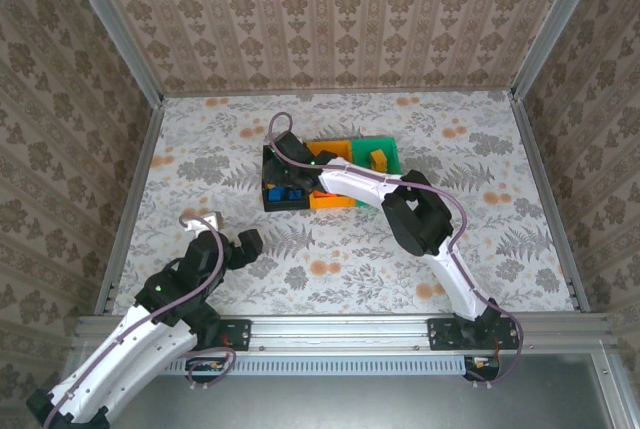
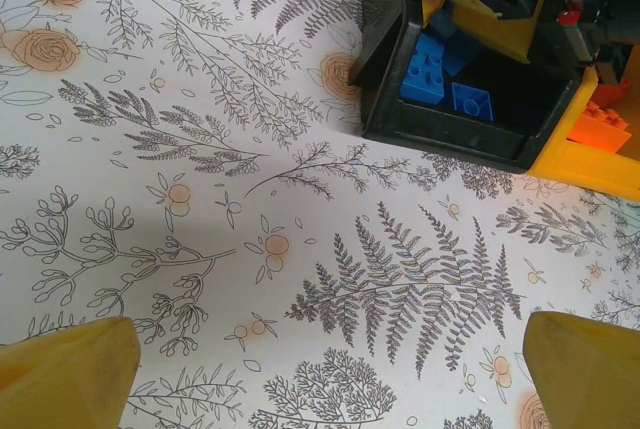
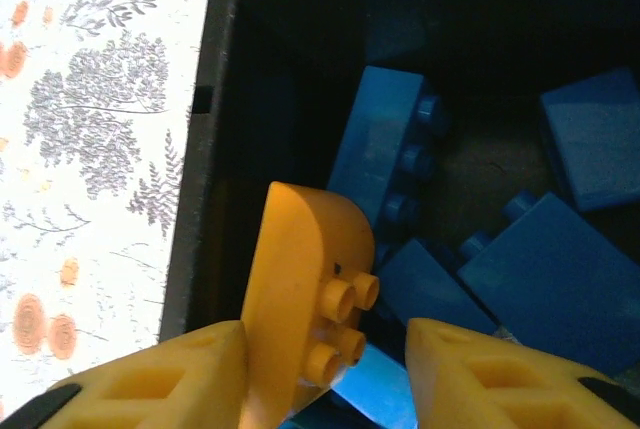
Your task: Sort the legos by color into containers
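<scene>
The three joined containers stand mid-table: black bin (image 1: 268,189), orange bin (image 1: 330,146), green bin (image 1: 388,144). My right gripper (image 3: 325,349) reaches down into the black bin (image 3: 200,199), over several blue legos (image 3: 385,149). A yellow-orange rounded lego (image 3: 300,279) stands on edge between its fingers. The left finger touches the lego and a gap remains at the right finger, so the jaws are open. My left gripper (image 2: 330,369) hovers wide open over bare table, short of the black bin (image 2: 450,134) with its blue legos (image 2: 425,74).
A red-orange lego (image 2: 600,129) lies in the orange bin (image 2: 590,164). A yellow-orange piece (image 1: 378,159) sits in the green bin. The right arm (image 1: 420,214) stretches across the table to the bins. Patterned walls close in the table on three sides.
</scene>
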